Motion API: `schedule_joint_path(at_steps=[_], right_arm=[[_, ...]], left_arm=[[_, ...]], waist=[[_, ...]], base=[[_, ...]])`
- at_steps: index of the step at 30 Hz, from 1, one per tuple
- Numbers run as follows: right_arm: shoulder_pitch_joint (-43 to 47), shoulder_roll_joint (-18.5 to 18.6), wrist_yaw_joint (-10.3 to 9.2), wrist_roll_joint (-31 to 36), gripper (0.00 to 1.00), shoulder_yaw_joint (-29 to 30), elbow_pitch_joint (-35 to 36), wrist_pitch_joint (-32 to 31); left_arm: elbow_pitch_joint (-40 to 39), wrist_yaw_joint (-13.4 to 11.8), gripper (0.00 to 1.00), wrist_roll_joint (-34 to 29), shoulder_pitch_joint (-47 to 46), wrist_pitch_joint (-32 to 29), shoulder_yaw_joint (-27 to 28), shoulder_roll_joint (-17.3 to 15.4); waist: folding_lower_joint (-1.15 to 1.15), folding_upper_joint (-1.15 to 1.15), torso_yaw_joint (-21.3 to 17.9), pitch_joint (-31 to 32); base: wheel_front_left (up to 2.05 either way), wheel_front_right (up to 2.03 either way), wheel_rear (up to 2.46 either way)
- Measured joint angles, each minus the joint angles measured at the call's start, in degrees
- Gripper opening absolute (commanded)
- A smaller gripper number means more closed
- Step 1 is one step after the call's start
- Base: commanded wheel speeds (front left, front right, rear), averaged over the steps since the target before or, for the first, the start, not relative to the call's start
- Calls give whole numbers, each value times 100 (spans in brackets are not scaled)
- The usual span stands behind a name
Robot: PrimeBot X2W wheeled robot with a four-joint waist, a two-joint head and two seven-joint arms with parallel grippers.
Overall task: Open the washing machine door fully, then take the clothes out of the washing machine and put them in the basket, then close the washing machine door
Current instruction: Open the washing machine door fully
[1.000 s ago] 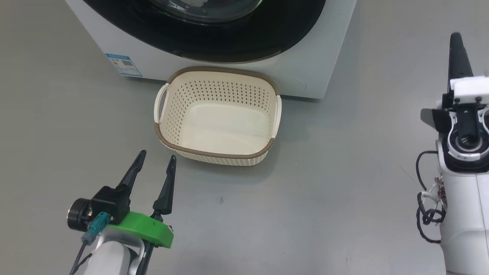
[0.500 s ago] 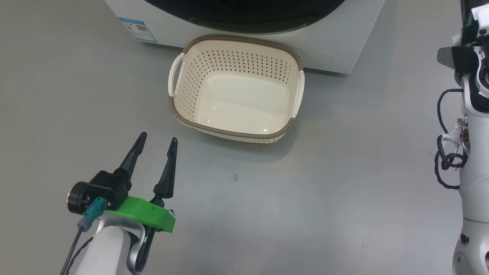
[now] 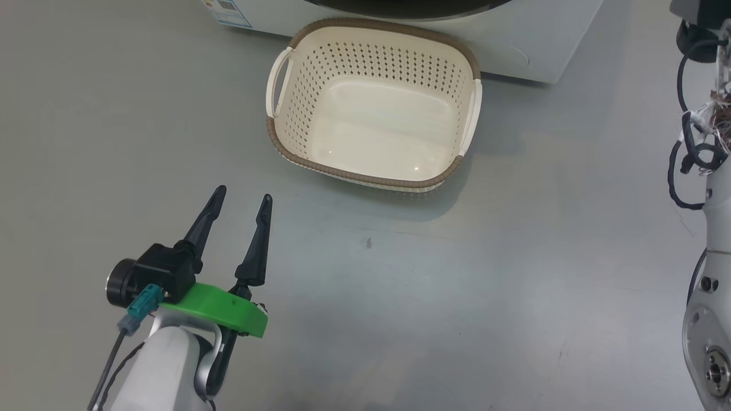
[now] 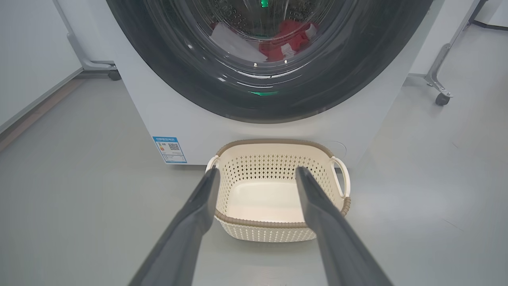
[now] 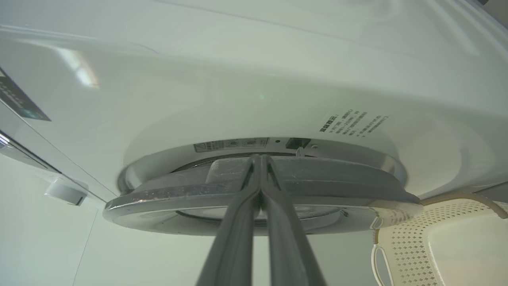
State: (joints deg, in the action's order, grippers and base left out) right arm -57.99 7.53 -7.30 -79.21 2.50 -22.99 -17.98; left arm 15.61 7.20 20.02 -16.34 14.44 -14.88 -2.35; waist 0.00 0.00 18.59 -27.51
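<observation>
Grey, smooth flooring (image 3: 457, 285) is seen from the head. Against a second earlier the whole picture has slid because the camera has been tilted. The small cream perforated plastic basket (image 3: 365, 178) with its brown woven-look rim is therefore found higher and further right. Of the big white washing machine (image 3: 542, 40), a strip is left at the far edge. The basket is stood on the floor just before the machine. The left pincer (image 3: 243, 193) is held near and left of the basket, apart from it, released, with its two tapered dark fingers spread wide. At the right, a pale forearm (image 3: 708, 319) with looped black cables is shown.

From the left wrist, the round glossy black-rimmed door (image 4: 178, 71) is seen at the machine's front; it is unlatched and stands ajar. Bright red and white clothes (image 4: 285, 39) are seen inside the drum, behind the bulging glass. A blue label sticker (image 4: 170, 149) is stuck low on the left of the white front.

From the right wrist, the right pincer (image 5: 260, 159) is seen clenched, its fingers pressed together and its tips laid at the door's grey edge.
</observation>
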Motion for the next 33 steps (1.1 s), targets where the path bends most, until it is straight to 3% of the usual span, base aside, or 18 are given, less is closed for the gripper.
schedule_joint_path(at_steps=[15, 33], right_arm=[[-1242, 26, 0, -59, 0, 124, -1167, -487], [-2036, 55, 0, -62, 0, 148, -2316, -845]], left_arm=[[70, 0, 100, 174, -167, 0, -147, 25], [120, 0, 100, 215, -186, 0, -92, 44]], waist=[[0, 0, 316, -263], [0, 0, 473, -340]], base=[[0, 0, 0], [0, 0, 0]])
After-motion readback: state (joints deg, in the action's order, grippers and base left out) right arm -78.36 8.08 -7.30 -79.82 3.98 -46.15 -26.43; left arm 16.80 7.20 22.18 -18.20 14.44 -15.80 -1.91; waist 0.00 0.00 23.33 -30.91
